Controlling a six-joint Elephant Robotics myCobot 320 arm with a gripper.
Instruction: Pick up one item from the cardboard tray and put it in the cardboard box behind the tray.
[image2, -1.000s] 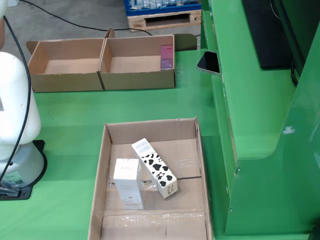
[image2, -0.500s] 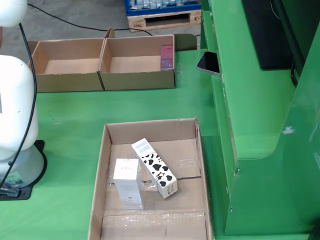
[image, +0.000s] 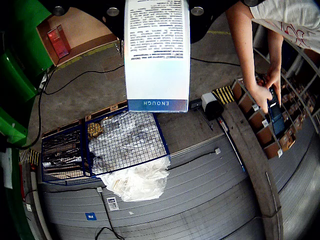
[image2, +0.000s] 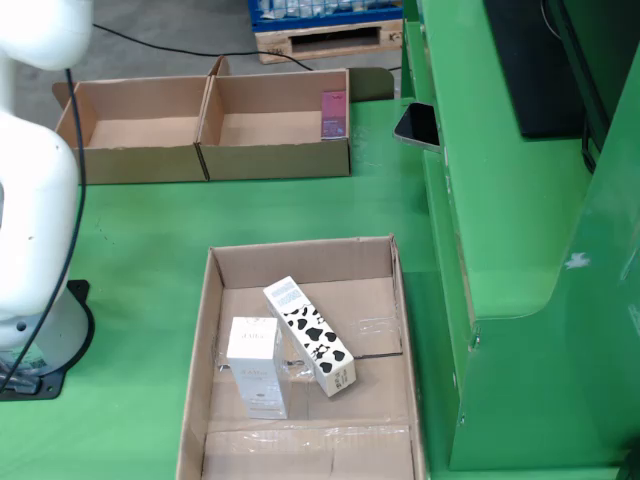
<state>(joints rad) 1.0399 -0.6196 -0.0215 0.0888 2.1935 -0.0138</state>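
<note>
A white carton (image: 157, 52) hangs lengthwise straight out from the wrist camera. The fingers themselves are hidden, so their grip cannot be told. 2 cartons lie in the tray (image2: 200, 350).

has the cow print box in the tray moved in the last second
No. The cow-print box lies at the same angle beside the white box, same spot against the cardboard tray walls.

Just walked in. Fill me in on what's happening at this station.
A white robot arm is moving items from a cardboard tray to boxes behind it. Its wrist camera shows a white printed carton hanging below the mount, aimed out at the workshop floor. Two cartons remain in the tray: a plain white one and a cow-spotted one. A pink item sits in the right-hand box.
</note>
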